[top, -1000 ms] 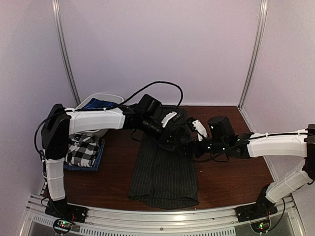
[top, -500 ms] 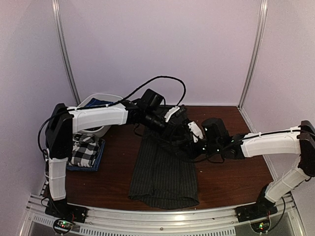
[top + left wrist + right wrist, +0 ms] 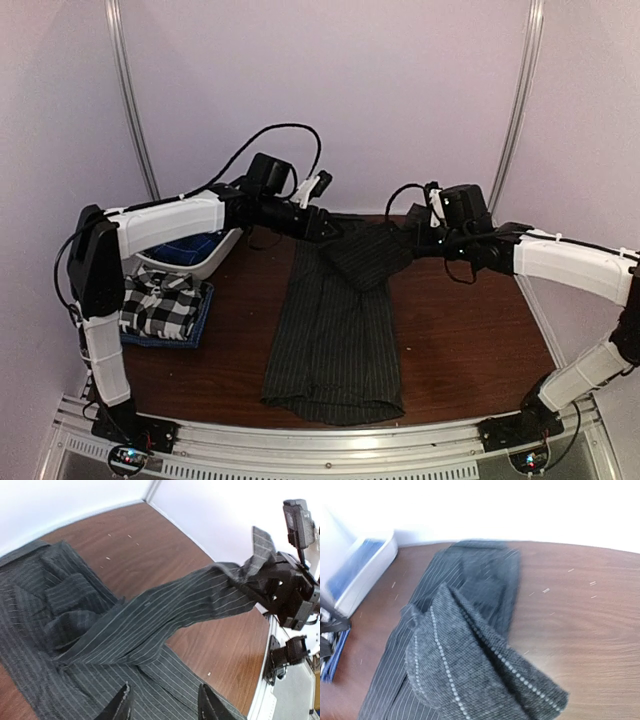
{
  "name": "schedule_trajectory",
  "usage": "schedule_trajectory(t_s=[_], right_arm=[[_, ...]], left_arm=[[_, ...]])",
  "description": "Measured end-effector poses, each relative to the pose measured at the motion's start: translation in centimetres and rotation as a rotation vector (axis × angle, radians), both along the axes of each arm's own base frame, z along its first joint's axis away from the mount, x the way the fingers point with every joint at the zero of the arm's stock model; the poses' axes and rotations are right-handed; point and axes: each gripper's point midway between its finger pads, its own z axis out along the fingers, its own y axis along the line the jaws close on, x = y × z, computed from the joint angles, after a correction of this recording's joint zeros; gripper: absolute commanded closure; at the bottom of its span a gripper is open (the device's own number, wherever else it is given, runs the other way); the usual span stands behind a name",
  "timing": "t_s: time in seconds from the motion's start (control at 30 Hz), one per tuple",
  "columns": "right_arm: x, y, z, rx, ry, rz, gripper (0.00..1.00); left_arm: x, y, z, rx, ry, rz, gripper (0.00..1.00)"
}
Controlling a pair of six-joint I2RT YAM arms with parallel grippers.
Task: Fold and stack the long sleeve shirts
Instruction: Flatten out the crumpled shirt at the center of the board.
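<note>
Arms have parted. The left gripper [image 3: 322,222] has drawn back toward the far-left end of the pinstriped shirt [image 3: 335,340], its fingers [image 3: 121,707] apart above the cloth. The right gripper [image 3: 420,235] has swung out rightward, apparently pinching a sleeve [image 3: 200,600], which is now stretched clear of the tabletop [image 3: 470,340].

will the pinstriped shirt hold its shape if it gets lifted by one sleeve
Probably not: the sleeve pinched by the right tool hangs as a twisted band, so the pinstriped shirt looks floppy. Likely light too, since one pinch carries that sleeve. Pulling may drag and wrinkle the body on the table; folds already bunch there.
</note>
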Motion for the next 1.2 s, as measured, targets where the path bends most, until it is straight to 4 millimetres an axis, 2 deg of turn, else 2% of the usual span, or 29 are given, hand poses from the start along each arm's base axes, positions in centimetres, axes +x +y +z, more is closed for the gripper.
schedule_trajectory(t_s=[0.13,0.23,0.37,0.53,0.6,0.67,0.73,0.87,1.03,1.2], right_arm=[[2.9,-4.8,3.4,0.012,-0.042,-0.161,1.0],[4.3,-8.5,4.7,0.014,-0.057,-0.27,1.0],[5.2,-13.3,5.2,-0.004,-0.047,-0.392,1.0],[5.5,-18.0,5.8,-0.021,-0.043,-0.506,1.0],[5.4,-19.4,5.8,-0.028,-0.037,-0.533,1.0],[5.4,-19.8,5.8,-0.024,-0.032,-0.53,1.0],[5.5,-19.2,5.7,-0.007,-0.024,-0.493,1.0],[5.8,-15.5,5.9,0.05,-0.026,-0.359,1.0],[6.3,-7.5,4.9,0.115,0.007,-0.135,0.95],[6.0,-0.2,3.0,0.176,0.068,0.042,0.93]], left_arm=[[3.1,3.1,1.7,-0.034,-0.007,0.133,0.56],[4.7,4.6,1.0,-0.024,0.012,0.199,0.55],[5.5,4.7,-1.7,0.016,0.051,0.236,0.55],[6.6,4.0,-6.9,0.088,0.118,0.259,0.55],[6.9,3.9,-8.6,0.112,0.143,0.265,0.55],[7.1,3.8,-10.0,0.128,0.161,0.269,0.55],[7.2,3.8,-10.8,0.14,0.176,0.276,0.55],[7.2,3.7,-10.7,0.131,0.178,0.275,0.54],[6.8,3.3,-9.9,0.101,0.175,0.247,0.47],[5.7,2.6,-7.2,0.031,0.152,0.192,0.43]])
